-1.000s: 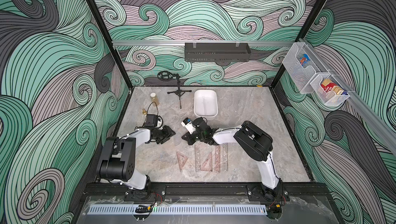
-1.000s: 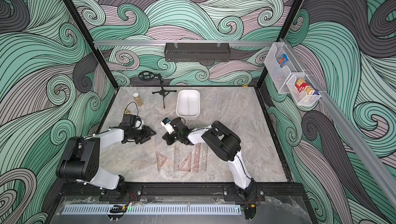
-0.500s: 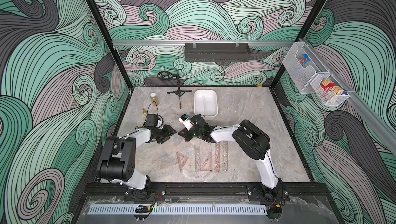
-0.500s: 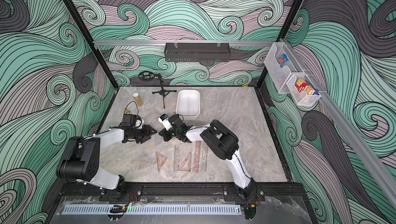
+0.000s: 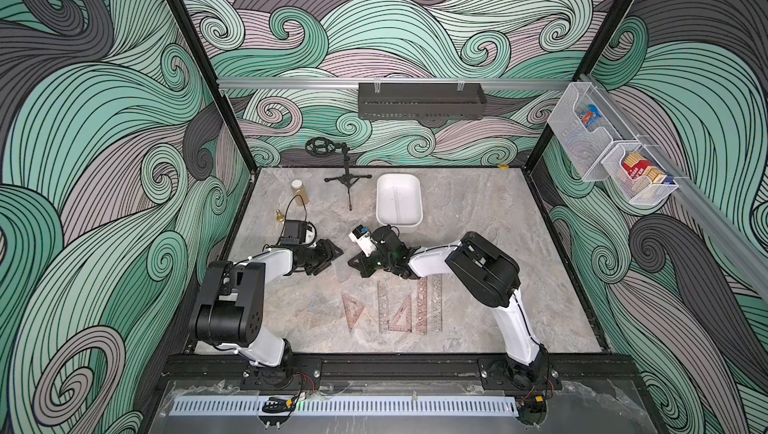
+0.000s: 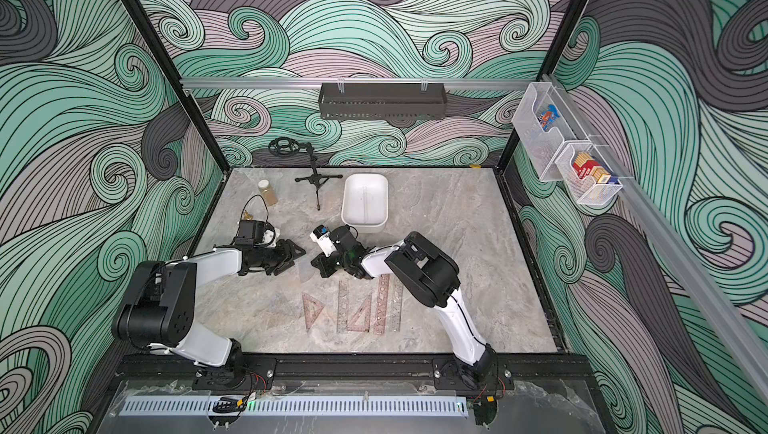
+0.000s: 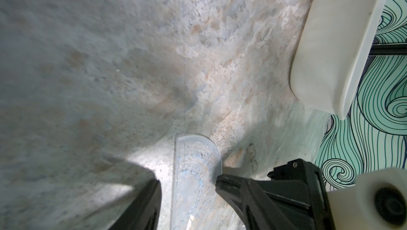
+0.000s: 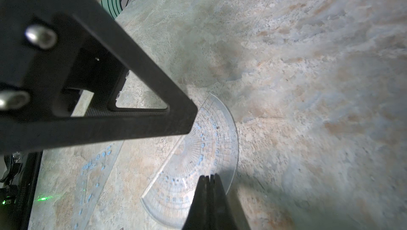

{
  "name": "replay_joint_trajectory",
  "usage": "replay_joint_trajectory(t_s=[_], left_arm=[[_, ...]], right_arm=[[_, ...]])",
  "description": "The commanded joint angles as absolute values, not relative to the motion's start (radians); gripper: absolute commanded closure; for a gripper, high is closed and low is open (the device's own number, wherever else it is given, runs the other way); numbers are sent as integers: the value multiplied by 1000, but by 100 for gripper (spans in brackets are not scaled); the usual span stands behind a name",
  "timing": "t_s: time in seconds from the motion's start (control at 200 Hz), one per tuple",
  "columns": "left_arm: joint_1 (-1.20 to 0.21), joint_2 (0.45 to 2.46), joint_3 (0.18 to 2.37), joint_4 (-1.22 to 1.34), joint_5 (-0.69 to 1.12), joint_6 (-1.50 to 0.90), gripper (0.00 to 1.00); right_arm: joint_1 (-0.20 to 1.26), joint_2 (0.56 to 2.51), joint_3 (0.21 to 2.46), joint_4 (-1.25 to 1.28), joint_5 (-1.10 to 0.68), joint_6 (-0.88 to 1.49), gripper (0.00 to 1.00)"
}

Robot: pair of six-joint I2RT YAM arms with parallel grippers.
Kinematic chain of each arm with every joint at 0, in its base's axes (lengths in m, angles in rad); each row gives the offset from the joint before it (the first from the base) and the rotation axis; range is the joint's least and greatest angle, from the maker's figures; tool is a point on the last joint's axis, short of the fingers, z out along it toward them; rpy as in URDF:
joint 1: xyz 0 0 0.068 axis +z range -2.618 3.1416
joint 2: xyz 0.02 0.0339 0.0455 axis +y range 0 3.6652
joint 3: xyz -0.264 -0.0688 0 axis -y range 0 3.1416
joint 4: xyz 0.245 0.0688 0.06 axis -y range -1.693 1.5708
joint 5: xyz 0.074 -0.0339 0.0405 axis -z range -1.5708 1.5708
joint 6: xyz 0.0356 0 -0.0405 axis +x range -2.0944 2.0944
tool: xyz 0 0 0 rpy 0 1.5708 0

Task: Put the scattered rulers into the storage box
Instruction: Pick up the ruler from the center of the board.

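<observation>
**Here, the protractor (image 5: 343, 272) is shown between the two grippers**

The clear half-round protractor is located just below the centre of the frame in both top views, over the marbled tabletop (image 5: 478, 224). In the right wrist view, the right gripper (image 8: 209, 182) is seen with its fingers pressed together on the curved rim of the protractor. A half-round shadow is cast on the stone beyond it. In the left wrist view, the left gripper (image 7: 187, 184) is seen with its fingers apart and the protractor framed between them. One fingertip (image 7: 226, 181) is just beside the curved edge, and the other is set off from the straight edge.

The storage box (image 5: 379, 203), a white tray with low walls, is placed above centre in the top views. It is directly above the right gripper in the frame and apart from it. A thin straight line (image 5: 395, 203) is visible on its floor; this is possibly another drafting tool, but the view is too faint for that to be settled.

The other rulers are laid in a row at the lower centre of the frame:
- a pinkish set square (image 5: 352, 307)
- a straight ruler (image 5: 384, 307)
- a second set square (image 5: 404, 317)
- a pinkish-brown ruler (image 5: 422, 305)
- a clear ruler (image 5: 436, 303)

A fainter clear set square (image 5: 318, 303) is made out to their left. A small bottle (image 5: 300, 191) and a black tripod stand (image 5: 348, 180) are stood left of the box, near the back wall.
</observation>
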State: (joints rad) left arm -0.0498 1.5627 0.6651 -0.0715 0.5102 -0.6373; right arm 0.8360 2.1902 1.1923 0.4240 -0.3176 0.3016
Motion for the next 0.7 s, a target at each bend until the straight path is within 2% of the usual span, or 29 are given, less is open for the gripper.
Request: replay_joint_trajectory(t_s=[0.0,0.695], left_arm=[[-50,1614,613,-137,446,-645,38],[-80,1643,555,-76,446,-682,39]], right_arm=[[828,2200,1150,383,-312,305,100],[824,2216,1110,403,-311,306,100]])
